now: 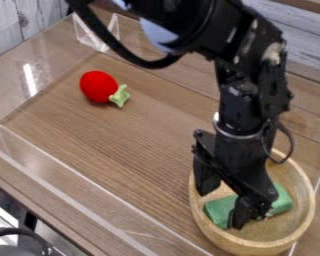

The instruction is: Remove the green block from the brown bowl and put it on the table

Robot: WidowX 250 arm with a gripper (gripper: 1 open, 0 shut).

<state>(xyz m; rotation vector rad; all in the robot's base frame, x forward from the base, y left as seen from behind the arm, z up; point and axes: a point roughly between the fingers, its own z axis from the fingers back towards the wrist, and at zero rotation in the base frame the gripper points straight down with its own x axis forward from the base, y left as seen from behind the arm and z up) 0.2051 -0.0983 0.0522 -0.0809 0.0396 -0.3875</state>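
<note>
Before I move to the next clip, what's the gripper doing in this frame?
Gripper: open, jaws apart over the green block in the bowl; whether they touch it can't be told.

One bowl point(210, 232), one block point(222, 210), one red toy point(100, 86).

The single camera view looks obliquely down from above onto the table point(116, 150), near enough that the brown bowl point(262, 243) lies at the lower right, close to the frame's edge, while the tabletop recedes toward the upper left.
</note>
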